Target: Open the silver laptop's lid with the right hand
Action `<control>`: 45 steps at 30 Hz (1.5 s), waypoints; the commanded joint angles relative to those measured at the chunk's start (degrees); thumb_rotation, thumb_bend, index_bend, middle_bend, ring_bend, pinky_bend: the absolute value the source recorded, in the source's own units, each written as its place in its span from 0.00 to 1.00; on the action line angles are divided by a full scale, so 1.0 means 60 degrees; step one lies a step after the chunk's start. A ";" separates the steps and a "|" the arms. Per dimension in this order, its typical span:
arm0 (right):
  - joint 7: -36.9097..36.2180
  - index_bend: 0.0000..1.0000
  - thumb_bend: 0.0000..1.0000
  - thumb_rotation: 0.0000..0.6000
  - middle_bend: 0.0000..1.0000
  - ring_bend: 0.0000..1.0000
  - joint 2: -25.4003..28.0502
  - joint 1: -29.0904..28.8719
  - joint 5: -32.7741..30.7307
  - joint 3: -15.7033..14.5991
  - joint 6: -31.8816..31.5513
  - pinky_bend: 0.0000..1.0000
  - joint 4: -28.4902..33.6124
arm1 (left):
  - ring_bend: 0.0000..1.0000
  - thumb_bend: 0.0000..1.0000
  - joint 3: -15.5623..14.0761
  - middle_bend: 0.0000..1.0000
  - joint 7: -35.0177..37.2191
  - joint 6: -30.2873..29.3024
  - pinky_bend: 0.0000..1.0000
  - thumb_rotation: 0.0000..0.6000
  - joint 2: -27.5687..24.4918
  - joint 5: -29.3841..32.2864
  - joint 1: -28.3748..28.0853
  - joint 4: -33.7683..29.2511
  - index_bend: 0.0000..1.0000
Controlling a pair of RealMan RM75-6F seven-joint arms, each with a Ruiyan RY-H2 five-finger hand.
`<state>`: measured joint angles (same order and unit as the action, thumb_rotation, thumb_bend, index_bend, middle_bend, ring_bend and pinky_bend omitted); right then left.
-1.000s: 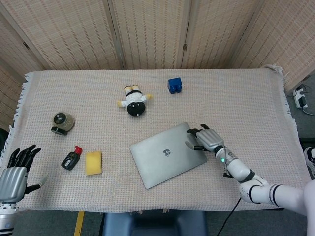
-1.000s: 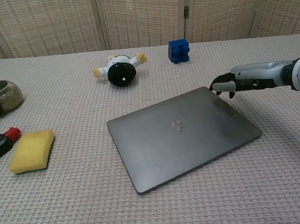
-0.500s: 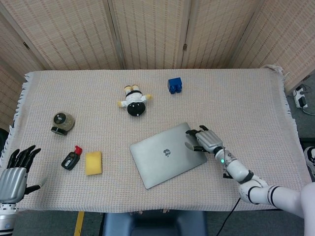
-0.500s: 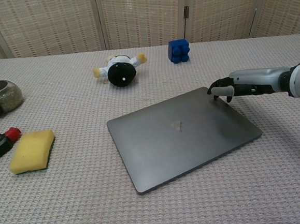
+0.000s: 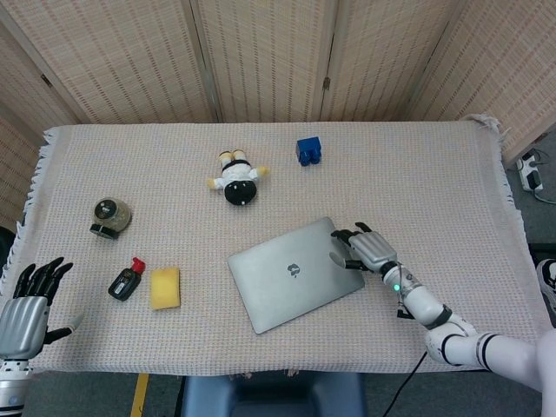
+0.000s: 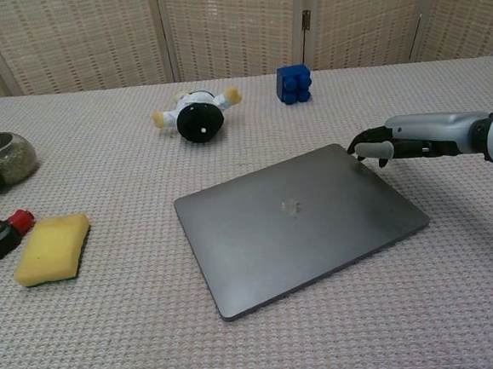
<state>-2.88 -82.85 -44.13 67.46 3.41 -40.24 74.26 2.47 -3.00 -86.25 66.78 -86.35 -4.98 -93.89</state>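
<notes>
Right hand (image 5: 367, 248) sits at the far right corner of the silver laptop (image 5: 295, 273), fingers curled down toward the lid edge, holding nothing; whether the fingertips (image 6: 372, 147) actually touch the lid can't be told. Laptop lies flat and closed on the woven tablecloth (image 5: 417, 165), near the front middle, rotated so its long axis runs from front-left to back-right. Logo faces up; which long edge is the hinge isn't clear from here. Step in hand looks like the approach to the lid edge, lid not yet lifted. Next move probably slides the whole closed laptop toward the front left on the cloth. Left hand (image 5: 26, 308) idles at the front left table edge, fingers spread, empty. Smaller items well apart from the laptop: plush toy (image 5: 236, 178), yellow sponge (image 5: 165, 287), jar (image 5: 110, 215), blue block (image 5: 308, 150), small black-and-red item (image 5: 127, 281).
</notes>
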 commanded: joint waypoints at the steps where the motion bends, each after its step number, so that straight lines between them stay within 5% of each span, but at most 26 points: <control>1: -0.0076 0.17 0.43 0.00 0.19 0.27 -0.0089 0.0070 -0.0077 0.0035 0.0058 0.00 -0.0185 | 0.14 0.28 -0.0005 0.11 -0.0024 0.0022 0.02 1.00 0.0017 -0.0008 -0.0014 -0.0014 0.17; 22: -0.0656 0.17 0.43 0.00 0.18 0.27 -0.0390 0.0092 0.0723 0.0216 0.0163 0.00 -0.0075 | 0.14 0.28 -0.0011 0.11 -0.0050 -0.0020 0.02 1.00 -0.0025 -0.0007 0.0011 -0.0065 0.17; 30: -0.0055 0.16 0.43 0.03 0.17 0.26 0.0405 0.0474 0.1343 0.0312 -0.1204 0.00 0.0994 | 0.14 0.28 0.0001 0.11 0.0040 -0.0078 0.02 1.00 -0.0036 -0.0049 0.0025 -0.0023 0.17; 40: 0.0782 0.05 0.43 0.87 0.10 0.22 0.1153 0.0772 0.3905 -0.0598 -0.2531 0.00 0.2816 | 0.14 0.28 0.0007 0.11 -0.0078 -0.0086 0.02 1.00 -0.0094 -0.0215 -0.0048 -0.0232 0.17; 42: 0.0907 0.02 0.43 0.99 0.08 0.20 0.1116 0.0770 0.4286 -0.0752 -0.2642 0.00 0.2935 | 0.14 0.28 0.0002 0.11 -0.0082 -0.0093 0.02 1.00 -0.0116 -0.0258 -0.0059 -0.0259 0.17; 45: 0.1120 0.00 0.43 1.00 0.06 0.18 0.1001 0.0721 0.4807 -0.0999 -0.2663 0.00 0.3032 | 0.14 0.28 -0.0028 0.11 -0.0064 -0.0099 0.02 1.00 -0.0152 -0.0337 -0.0066 -0.0307 0.17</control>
<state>2.55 -76.59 -39.76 94.51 -1.28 -55.60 91.56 2.35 -3.42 -86.83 65.90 -88.31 -5.37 -95.69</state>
